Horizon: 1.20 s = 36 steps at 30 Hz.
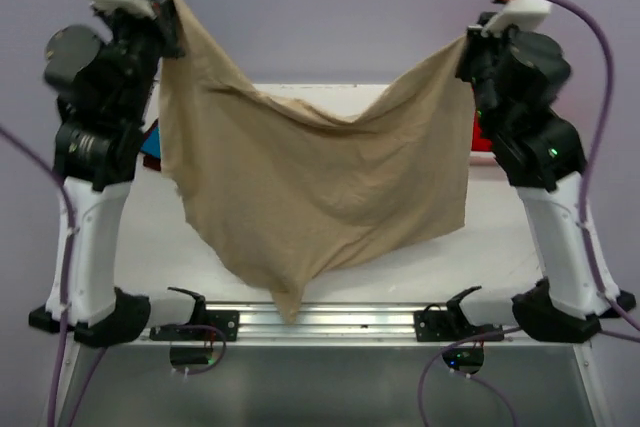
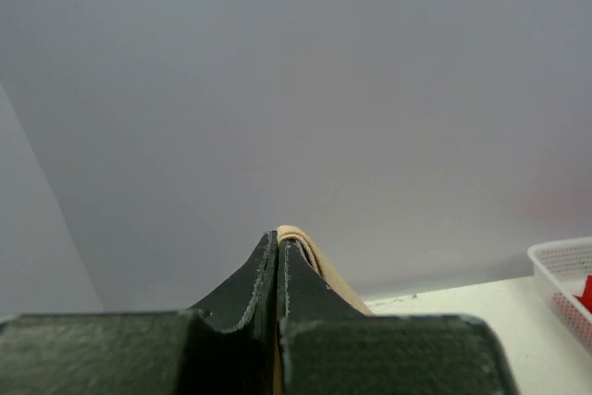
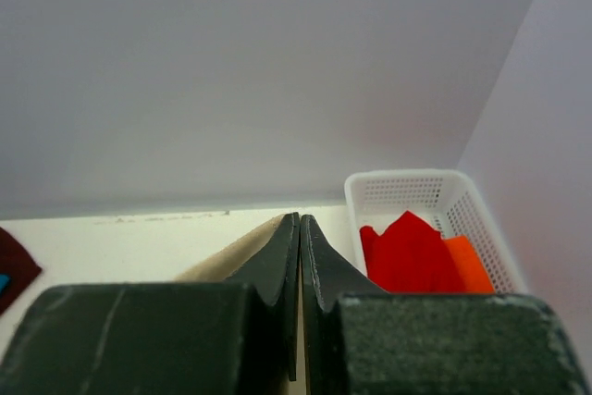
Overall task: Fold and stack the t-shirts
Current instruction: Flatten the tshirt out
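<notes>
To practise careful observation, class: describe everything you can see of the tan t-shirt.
The tan t-shirt is plain, soft, matte cloth, lightly creased. It hangs spread between the two raised arms, sagging in the middle, its lower edge tapering to a point near the white table's front edge. The left gripper and right gripper each hold an upper corner, jaws shut on it.

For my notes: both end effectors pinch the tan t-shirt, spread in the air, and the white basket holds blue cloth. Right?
Not quite. The right wrist view shows the white basket holding red cloth and orange cloth, not blue. The left end effector and right end effector do both pinch the tan t-shirt, spread in the air.
</notes>
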### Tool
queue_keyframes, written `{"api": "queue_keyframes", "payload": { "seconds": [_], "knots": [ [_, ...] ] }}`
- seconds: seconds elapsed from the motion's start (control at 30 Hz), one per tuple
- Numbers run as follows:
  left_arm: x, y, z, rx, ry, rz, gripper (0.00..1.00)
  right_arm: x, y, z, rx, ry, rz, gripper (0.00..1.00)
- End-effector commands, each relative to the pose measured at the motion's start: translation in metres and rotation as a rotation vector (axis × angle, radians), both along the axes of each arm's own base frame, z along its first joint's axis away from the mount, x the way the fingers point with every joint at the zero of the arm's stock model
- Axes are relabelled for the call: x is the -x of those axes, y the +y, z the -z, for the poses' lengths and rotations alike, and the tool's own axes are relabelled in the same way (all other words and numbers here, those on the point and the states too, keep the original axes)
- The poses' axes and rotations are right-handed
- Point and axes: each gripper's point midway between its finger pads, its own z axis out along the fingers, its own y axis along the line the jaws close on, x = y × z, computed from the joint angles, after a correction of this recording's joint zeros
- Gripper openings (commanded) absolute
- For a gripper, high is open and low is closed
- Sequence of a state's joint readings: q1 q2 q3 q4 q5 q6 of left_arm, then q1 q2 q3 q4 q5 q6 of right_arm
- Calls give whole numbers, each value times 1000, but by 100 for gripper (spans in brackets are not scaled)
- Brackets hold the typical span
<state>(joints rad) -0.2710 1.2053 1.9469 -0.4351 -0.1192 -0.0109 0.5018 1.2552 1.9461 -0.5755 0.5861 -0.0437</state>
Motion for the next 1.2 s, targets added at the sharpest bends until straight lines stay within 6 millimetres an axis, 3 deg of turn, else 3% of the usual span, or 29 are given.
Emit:
{"api": "queue_keyframes", "payload": {
  "seconds": [0.0, 0.03, 0.07, 0.1, 0.13, 0.17, 0.2, 0.23, 0.27, 0.33, 0.37, 0.4, 0.43, 0.47, 0.5, 0.53, 0.57, 0.6, 0.63, 0.67, 0.7, 0.73, 0.8, 0.83, 0.9, 1.0, 1.1, 1.13, 1.17],
  "knots": [
    [-118, -19, 69, -91, 200, -68, 0, -72, 21, 48, 43, 149, 41, 0],
    [-128, -23, 58, -85, 179, -62, 0, -106, 25, 80, 41, 237, 59, 0],
    [-145, -29, 67, -89, 206, -42, 0, -119, 27, 70, 13, 218, 61, 0],
    [-183, -33, 99, -98, 273, -44, 0, -133, 29, 75, 0, 233, 59, 0],
    [-192, -32, 89, -85, 248, -40, 0, -165, 30, 112, 29, 319, 89, 0],
    [-205, -32, 93, -55, 247, -24, 0, -174, 26, 93, 5, 269, 102, 0],
    [-229, -26, 112, -50, 272, -39, 0, -184, 23, 94, 4, 264, 115, 0],
    [-233, -24, 102, -34, 241, -42, 0, -205, 16, 98, 5, 251, 152, 0],
    [-238, -26, 100, -17, 228, -16, 0, -210, 11, 95, 3, 233, 179, 0],
    [-230, -23, 93, -16, 217, -5, 0, -209, -1, 84, -7, 196, 231, 0],
    [-221, -24, 89, -37, 212, -3, 0, -191, -9, 68, -17, 173, 244, 0],
    [-186, -26, 56, -36, 145, 7, 0, -179, -14, 60, -35, 153, 253, 0],
    [-178, -28, 67, -53, 166, 4, 0, -185, -6, 89, -13, 181, 245, 0],
    [-162, -20, 56, -91, 132, -51, 0, -131, -21, 35, -66, 44, 248, 0],
    [-110, -24, 18, -84, 38, -45, 0, -116, -22, 33, -51, 7, 240, 0],
    [-103, -30, 46, -112, 84, -49, 0, -106, -14, 51, -25, -6, 218, 0],
    [-83, -27, 38, -100, 40, -68, 0, -88, -20, 49, -24, -16, 238, 0],
    [-53, -27, 48, -91, 38, -50, 0, -59, -29, 36, -57, -54, 226, 0],
    [-42, -19, 55, -77, 41, -69, 0, -55, -28, 64, -25, 21, 217, 0],
    [-35, -9, 64, -64, 51, -108, 0, -49, -30, 76, -14, 52, 217, 0],
    [-27, -3, 90, -70, 90, -123, 0, -41, -31, 84, -33, 67, 207, 0],
    [-27, 0, 105, -69, 113, -138, 0, -43, -30, 113, 4, 141, 202, 0],
    [-35, -2, 137, -70, 184, -143, 0, -46, -23, 141, 8, 217, 184, 0],
    [-43, -6, 169, -85, 250, -139, 0, -51, -19, 169, 40, 308, 179, 0],
    [-51, -13, 204, -48, 318, -124, 0, -54, -11, 200, 32, 401, 162, 0],
    [-58, -22, 289, -15, 501, -120, 0, -48, -1, 266, 44, 579, 130, 0],
    [-51, -25, 336, 17, 600, -110, 0, -36, 7, 301, 38, 655, 113, 0],
    [-42, -24, 365, 21, 676, -114, 0, -27, 12, 322, 54, 707, 97, 0],
    [-37, -31, 378, 69, 718, -87, 0, -21, 14, 330, 56, 727, 93, 0]
  ]
}}
